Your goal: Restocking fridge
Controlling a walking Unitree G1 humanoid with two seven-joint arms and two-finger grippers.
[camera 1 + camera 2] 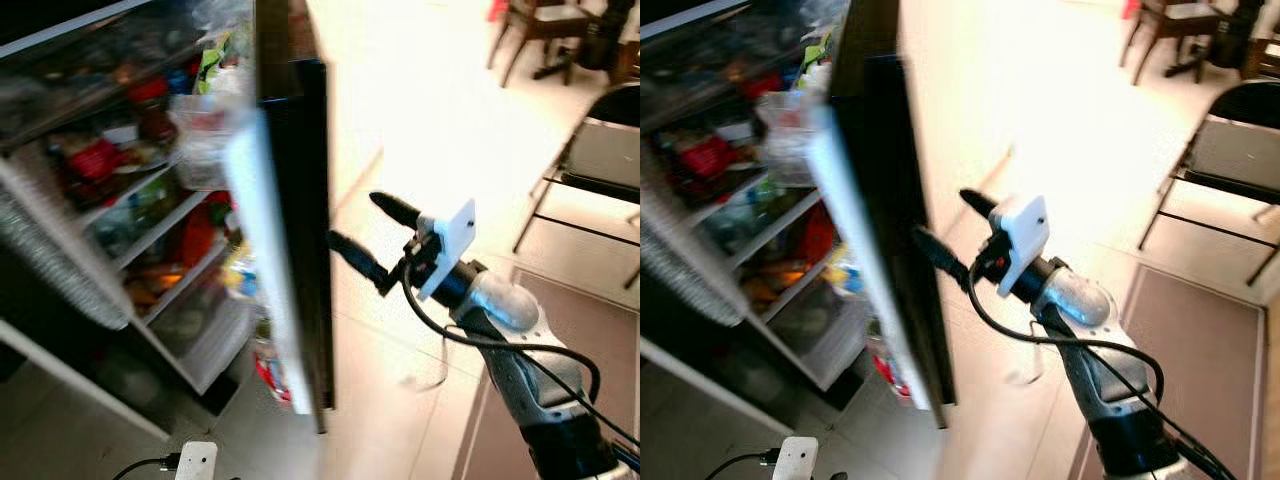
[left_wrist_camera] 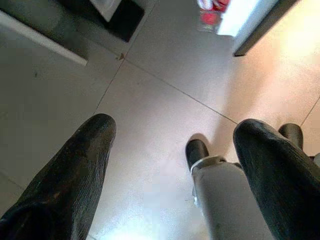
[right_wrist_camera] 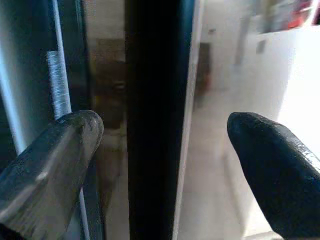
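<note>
Left gripper [image 2: 170, 165] hangs low below the fridge door, fingers spread, holding nothing, pointing at the glossy tiled floor [image 2: 150, 110].

Right gripper [image 1: 365, 235] is at the outer edge of the fridge door [image 1: 300, 230], fingers parted and both on the outer side of that dark, flat, hard-edged slab; grip not closed.

Likely step: swinging the door. Keep fingers square to the edge and push slowly; smooth panel may slip.

Beyond the door, fridge shelves [image 1: 150, 240] sit crammed with jars and packets. Folding chair [image 1: 600, 170] well away from the door.
</note>
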